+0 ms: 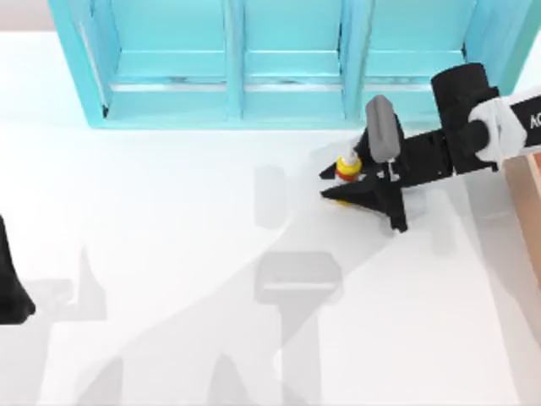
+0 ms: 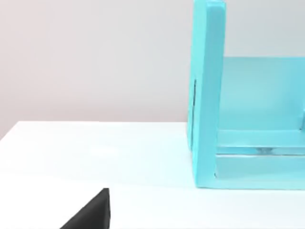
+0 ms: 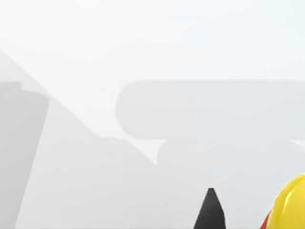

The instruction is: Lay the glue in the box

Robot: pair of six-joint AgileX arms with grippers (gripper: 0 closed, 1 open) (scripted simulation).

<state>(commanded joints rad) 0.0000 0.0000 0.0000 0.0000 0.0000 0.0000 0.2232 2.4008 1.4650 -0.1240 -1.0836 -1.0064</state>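
The glue (image 1: pixel 347 164) is a small bottle with a white nozzle, yellow shoulder and red band. It stands roughly upright at the table's right, in front of the teal shelf unit. My right gripper (image 1: pixel 324 184) is shut on the glue, its black fingers crossing the bottle's body, and a bit of yellow base shows below them. In the right wrist view the glue's yellow part (image 3: pixel 291 200) sits beside one black fingertip (image 3: pixel 210 210). A strip of the light-brown box (image 1: pixel 532 190) shows at the right edge, behind the right arm. My left gripper (image 1: pixel 12 283) is parked at the left edge.
The big teal three-compartment shelf unit (image 1: pixel 287 59) spans the back of the table, and its side wall (image 2: pixel 208 95) shows in the left wrist view. White tabletop with grey shadows lies in the middle and front.
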